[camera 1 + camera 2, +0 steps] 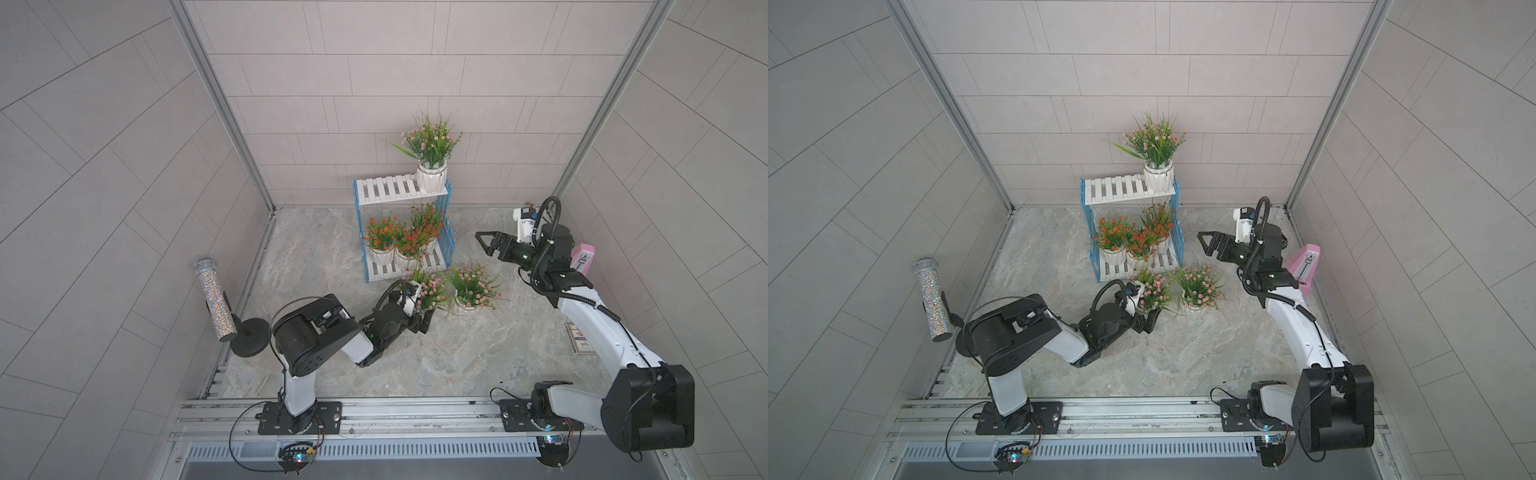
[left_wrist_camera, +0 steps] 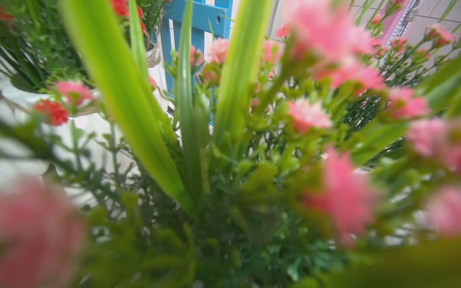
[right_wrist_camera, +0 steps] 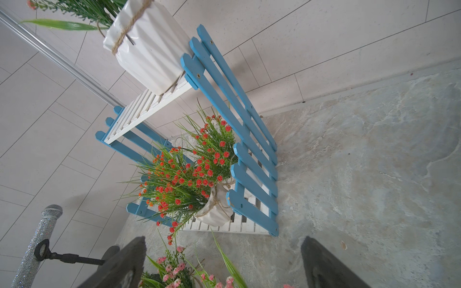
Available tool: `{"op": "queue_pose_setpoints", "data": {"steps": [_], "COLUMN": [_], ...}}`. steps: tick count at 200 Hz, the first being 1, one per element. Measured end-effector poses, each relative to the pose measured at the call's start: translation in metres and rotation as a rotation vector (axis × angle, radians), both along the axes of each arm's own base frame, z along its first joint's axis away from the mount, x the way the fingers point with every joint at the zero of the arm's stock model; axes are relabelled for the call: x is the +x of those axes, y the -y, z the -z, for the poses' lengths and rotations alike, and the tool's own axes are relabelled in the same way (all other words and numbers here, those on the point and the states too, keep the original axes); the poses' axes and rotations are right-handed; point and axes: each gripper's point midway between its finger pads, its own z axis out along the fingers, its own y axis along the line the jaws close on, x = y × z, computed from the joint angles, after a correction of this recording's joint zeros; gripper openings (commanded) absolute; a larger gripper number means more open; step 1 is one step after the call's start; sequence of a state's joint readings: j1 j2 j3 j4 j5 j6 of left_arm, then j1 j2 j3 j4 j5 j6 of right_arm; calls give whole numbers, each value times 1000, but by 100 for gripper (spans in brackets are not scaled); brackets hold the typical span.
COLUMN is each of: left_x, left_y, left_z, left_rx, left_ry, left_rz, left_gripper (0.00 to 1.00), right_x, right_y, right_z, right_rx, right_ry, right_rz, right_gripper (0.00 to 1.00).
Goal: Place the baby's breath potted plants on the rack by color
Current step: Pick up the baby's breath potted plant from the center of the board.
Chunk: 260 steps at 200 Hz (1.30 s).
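While the right pincer hangs in the air beside the rack, its jaws spread wide with nothing between them, the left pincer is low on the table, pushed in at the foot of the nearer pink plant. From where I stand its jaws look wide too. But the foliage hides the pot, and the left wrist view is mostly blurred leaves and pink blossoms, so I cannot tell whether the fingers are touching the pot.

The three red-orange plants sit crowded together on the lower shelf. One placed pink plant stands at the right end of the upper shelf, and the rest of that shelf is bare. A second loose pink plant stands on the table just beside the one the left pincer is at, both just in front of the rack.

I'd judge the job about two-thirds done, with two pink pots not yet up. The worry is the closeness — the two loose plants' leaves mingle, so lifting one could drag or tip its neighbour. The pot's glossy ribbed sides might slip if the jaws close on stems instead of the pot. And the way up passes the red-orange sprays and the blue side panel — a snag there could topple a placed pot or nudge the top one off its end.
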<state>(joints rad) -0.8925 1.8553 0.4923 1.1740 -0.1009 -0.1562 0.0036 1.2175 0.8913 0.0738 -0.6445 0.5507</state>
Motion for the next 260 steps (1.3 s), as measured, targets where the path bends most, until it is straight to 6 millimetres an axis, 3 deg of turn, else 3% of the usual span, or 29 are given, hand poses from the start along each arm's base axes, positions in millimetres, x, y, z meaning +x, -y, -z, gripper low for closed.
{"op": "queue_pose_setpoints", "data": {"steps": [64, 86, 127, 176, 215, 260], "left_x": [9, 10, 13, 7, 0, 13], "left_y": [1, 1, 2, -4, -17, -29], "left_z": [-4, -3, -7, -19, -62, -136], "left_rx": [-8, -9, -1, 40, 48, 68], "left_ry": [-5, -8, 4, -20, -3, 25], "left_rz": [5, 10, 19, 24, 9, -84], "left_gripper": [99, 96, 80, 81, 82, 84], "right_x": [2, 2, 3, -1, -5, -11], "right_y": [0, -1, -1, -1, 2, 5], "right_z": [0, 2, 2, 11, 11, 3], "right_rx": [1, 1, 1, -1, -7, -15], "right_ry": [4, 0, -2, -19, -14, 4], "right_rz": [-2, -4, -5, 1, 17, 33], "right_gripper": [99, 99, 99, 100, 99, 99]}}
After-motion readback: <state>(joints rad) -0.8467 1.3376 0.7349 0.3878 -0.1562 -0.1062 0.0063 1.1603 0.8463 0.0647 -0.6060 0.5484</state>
